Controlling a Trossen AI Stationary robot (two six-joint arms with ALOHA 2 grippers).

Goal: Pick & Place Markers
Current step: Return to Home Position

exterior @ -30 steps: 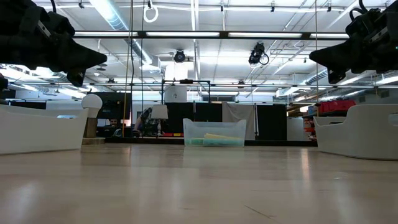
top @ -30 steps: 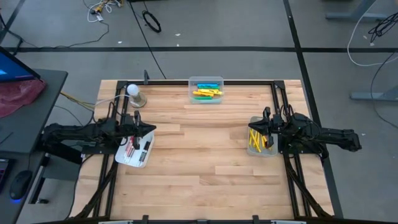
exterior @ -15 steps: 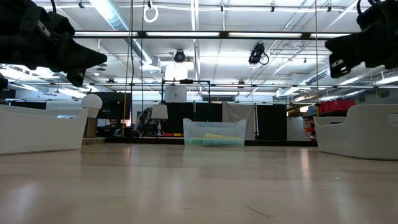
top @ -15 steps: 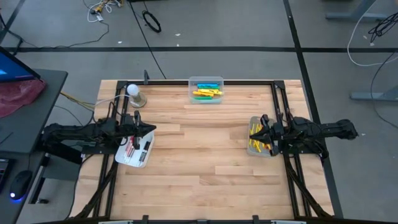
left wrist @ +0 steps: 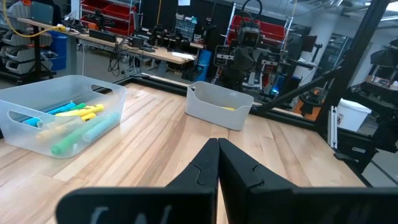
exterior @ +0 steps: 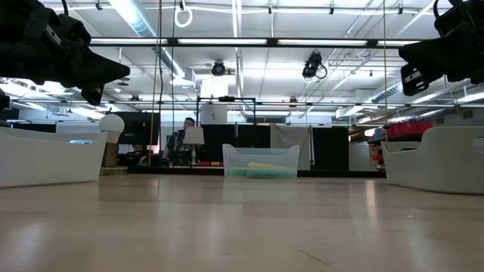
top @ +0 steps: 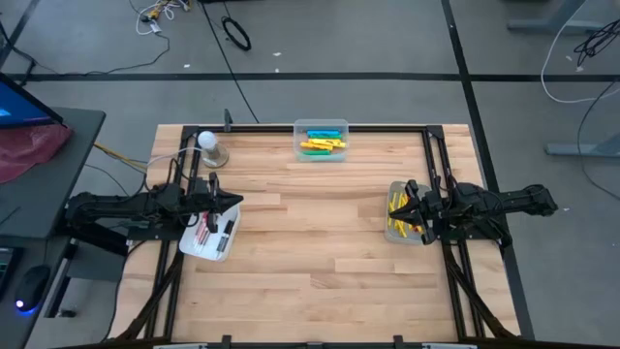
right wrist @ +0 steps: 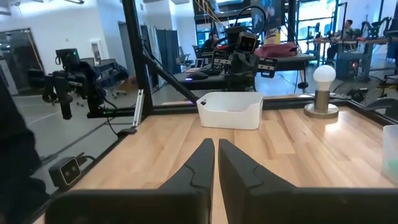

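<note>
Left end effector [top: 235, 202] and right end effector [top: 400, 212] both look clenched and empty, markers [top: 321, 145] are sorted in the bins [top: 321, 123], so I'd just retract slow, well clear of the bin rims.

I log three lots of markers, all binned.

Lot one: chunky markers [top: 321, 145] in blue, yellow and green. They lie flat and heaped together in the clear bin [top: 321, 122], at the middle of the far edge of the table [top: 310, 262].

Lot two: thin white markers [top: 208, 231] with red and black caps. They lie side by side along the white bin [top: 194, 249], near the left edge.

Lot three: slim pens [top: 396, 219]; the ones I can make out are yellow. They lie lengthwise in the gray bin [top: 409, 240], near the right edge, and are partly hidden from above.
</note>
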